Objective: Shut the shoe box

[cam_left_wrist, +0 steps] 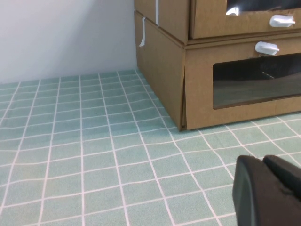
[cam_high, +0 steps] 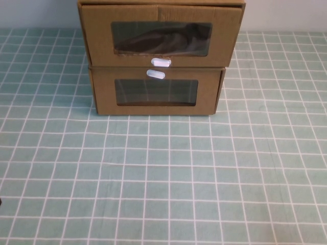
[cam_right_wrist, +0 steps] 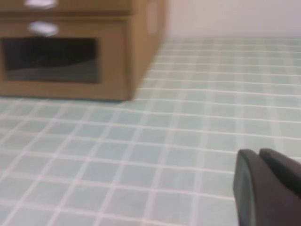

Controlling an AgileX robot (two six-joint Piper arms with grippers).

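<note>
The shoe box point(cam_high: 97, 35) is the upper, wider cardboard box at the back middle, stacked on another box. A dark shoe point(cam_high: 168, 38) shows through its window, and its white pull tab point(cam_high: 161, 62) sits below the window. Its front stands slightly forward of the box beneath. It also shows in the left wrist view point(cam_left_wrist: 207, 19) and the right wrist view point(cam_right_wrist: 84, 4). My left gripper point(cam_left_wrist: 261, 160) is shut and empty, low over the cloth, well short of the boxes. My right gripper point(cam_right_wrist: 257, 153) is shut and empty, likewise far from them. Neither gripper shows in the high view.
The narrower lower cardboard box point(cam_high: 104, 92) has its white tab point(cam_high: 156, 74) above its window. A green checked cloth point(cam_high: 163, 178) covers the table in front of and beside the boxes. A pale wall point(cam_left_wrist: 66, 37) stands behind.
</note>
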